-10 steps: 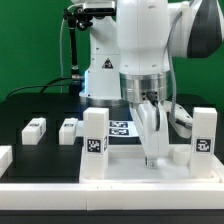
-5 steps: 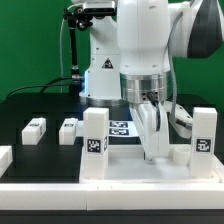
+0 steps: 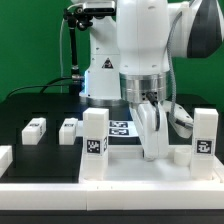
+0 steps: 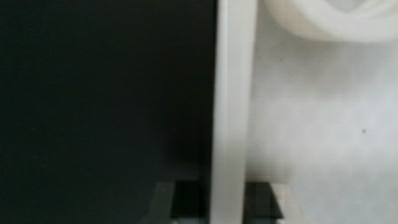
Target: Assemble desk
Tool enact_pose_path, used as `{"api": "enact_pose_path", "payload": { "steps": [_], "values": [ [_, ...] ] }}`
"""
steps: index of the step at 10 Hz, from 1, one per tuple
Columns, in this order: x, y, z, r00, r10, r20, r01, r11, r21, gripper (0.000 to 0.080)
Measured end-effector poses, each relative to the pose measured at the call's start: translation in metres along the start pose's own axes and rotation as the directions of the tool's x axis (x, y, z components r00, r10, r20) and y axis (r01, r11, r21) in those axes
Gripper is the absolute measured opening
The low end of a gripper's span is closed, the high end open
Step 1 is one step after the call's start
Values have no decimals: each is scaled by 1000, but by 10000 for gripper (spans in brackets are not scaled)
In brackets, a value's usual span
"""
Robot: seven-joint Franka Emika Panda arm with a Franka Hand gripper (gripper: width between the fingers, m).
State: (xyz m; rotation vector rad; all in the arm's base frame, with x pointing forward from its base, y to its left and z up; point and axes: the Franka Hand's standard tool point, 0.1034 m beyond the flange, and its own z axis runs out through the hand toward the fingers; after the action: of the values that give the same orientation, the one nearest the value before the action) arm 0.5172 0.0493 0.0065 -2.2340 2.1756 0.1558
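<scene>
**While the gripper [image 3: 157,155] is working at the tabletop [image 3: 125,168], I am calling this job about half done**

As I am watching the exterior view, the tabletop is lying flat at the front of the black table [image 3: 40,105]. I am counting one upright leg [image 3: 95,140] at its corner toward the exterior view's left and a second upright leg [image 3: 205,138] at the corner toward the exterior view's right. Both are looking seated, though I am judging that, not seeing the joints.

Two more are lying well apart from the panel: one loose leg [image 3: 35,128] far toward the exterior view's left and a second loose leg [image 3: 68,129] near it. The marker board [image 3: 120,127] is sitting behind the panel. So I am reckoning two fitted, two left to fetch and fit.

The gripper is hanging down between the upright legs, nearer the right-hand one. On the wrist view I am seeing its dark fingertips [image 4: 178,198] set narrow and straddling the panel's raised rim [image 4: 231,100], one on each side. A round socket [image 4: 338,20] is showing on the panel side. Whether they are pinching the rim or merely flanking it, I cannot tell, and nothing else is sitting between them
</scene>
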Motion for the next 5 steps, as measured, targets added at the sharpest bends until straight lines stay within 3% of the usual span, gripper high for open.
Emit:
{"api": "enact_pose_path", "payload": {
  "steps": [5],
  "values": [
    [0,0,0,1000,0,0,0,1000,0,67]
  ]
}}
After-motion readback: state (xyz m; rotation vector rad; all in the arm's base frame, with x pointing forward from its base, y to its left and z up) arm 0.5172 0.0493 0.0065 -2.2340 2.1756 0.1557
